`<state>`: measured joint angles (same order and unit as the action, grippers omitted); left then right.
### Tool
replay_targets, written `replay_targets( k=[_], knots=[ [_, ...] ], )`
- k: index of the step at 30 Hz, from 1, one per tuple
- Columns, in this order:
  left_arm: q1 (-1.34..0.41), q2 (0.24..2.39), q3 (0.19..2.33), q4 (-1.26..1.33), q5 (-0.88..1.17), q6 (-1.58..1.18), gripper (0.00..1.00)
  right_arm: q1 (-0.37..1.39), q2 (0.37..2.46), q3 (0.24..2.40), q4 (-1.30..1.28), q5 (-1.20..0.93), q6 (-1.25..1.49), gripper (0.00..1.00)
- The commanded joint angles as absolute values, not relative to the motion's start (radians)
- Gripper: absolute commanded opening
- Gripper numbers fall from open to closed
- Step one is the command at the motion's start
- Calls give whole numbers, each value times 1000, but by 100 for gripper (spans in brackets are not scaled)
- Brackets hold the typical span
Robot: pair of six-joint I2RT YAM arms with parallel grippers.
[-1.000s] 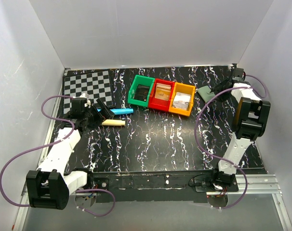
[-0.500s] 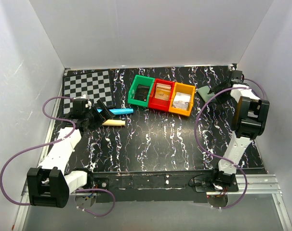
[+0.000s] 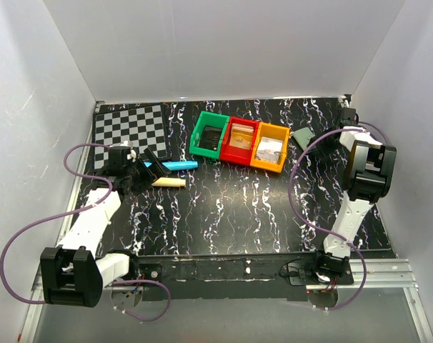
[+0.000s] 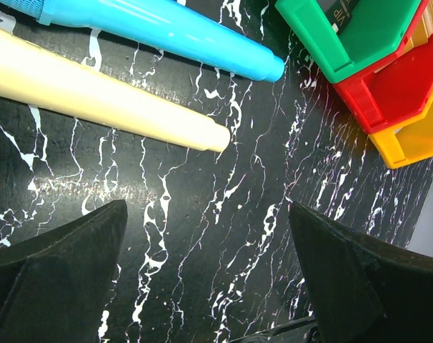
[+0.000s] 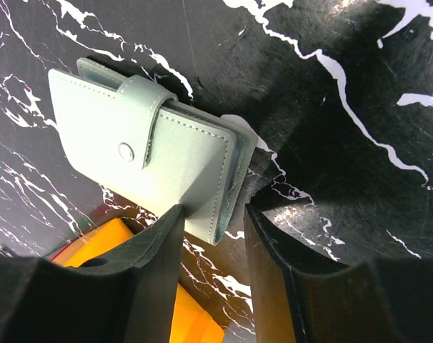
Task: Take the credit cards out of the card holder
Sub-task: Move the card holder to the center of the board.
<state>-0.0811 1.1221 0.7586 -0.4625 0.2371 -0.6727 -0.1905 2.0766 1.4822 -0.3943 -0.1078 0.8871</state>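
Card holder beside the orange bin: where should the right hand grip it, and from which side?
Probably the corner of the card holder nearest the right hand, approached from that side: it lies closed, strap snapped, so only the thin layered edge offers purchase, and the open fingers straddle it.

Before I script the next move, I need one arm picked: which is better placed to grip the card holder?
Right. The right gripper straddles an edge of the closed card holder; whether it pinches yet is unclear. The left gripper hangs open far off, by the blue pen.
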Motion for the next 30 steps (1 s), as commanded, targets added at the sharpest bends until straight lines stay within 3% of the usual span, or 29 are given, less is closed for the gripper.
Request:
replay_targets(
  k=[1, 2, 9, 11, 12, 22, 30],
  knots=[
    [-84, 1124, 762, -443, 250, -675, 98, -193, 2085, 1509, -396, -107, 884, 44],
    [-84, 1124, 762, -443, 250, -675, 98, -195, 2086, 1508, -393, -109, 882, 37],
    [-84, 1100, 747, -445, 252, -677, 98, -192, 2060, 1486, -388, -112, 873, 17],
    [-84, 1088, 739, -445, 252, -680, 98, -192, 2043, 1471, -388, -112, 870, 3],
    [-84, 1082, 739, -445, 253, -680, 98, -192, 2031, 1463, -388, -110, 870, 1],
    [-84, 1019, 710, -442, 270, -699, 98, -187, 1838, 1298, -426, -28, 828, 1],
    [-86, 986, 677, -414, 310, -712, 97, -169, 1665, 1011, -387, -29, 790, 1]
  ],
)
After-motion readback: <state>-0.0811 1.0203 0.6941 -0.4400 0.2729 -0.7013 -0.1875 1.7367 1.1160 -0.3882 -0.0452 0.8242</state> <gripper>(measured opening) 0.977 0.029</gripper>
